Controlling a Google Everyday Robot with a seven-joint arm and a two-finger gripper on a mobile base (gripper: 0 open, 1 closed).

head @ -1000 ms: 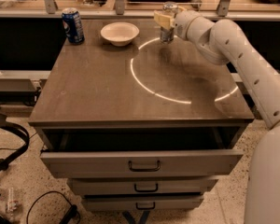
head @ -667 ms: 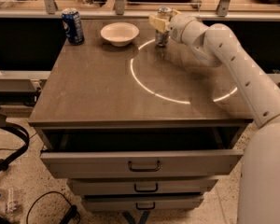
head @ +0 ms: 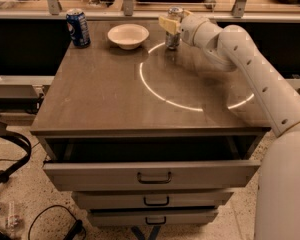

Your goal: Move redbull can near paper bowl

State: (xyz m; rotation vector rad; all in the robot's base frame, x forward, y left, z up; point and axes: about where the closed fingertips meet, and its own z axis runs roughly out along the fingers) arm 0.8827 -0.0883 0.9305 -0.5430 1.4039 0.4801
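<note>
Silver-grey redbull can stands upright at the upper middle of the frame, near the back edge of the table. It is just right of the paper bowl and not touching it. I see my gripper opening around the can's upper part, its white arm reaching in from the right. A blue Pepsi can sits at the upper left, well apart. Below, the top drawer hangs open.

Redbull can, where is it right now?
In the camera view the redbull can is upright near the far edge of the table, just right of the paper bowl, with the gripper opening around it.
</note>
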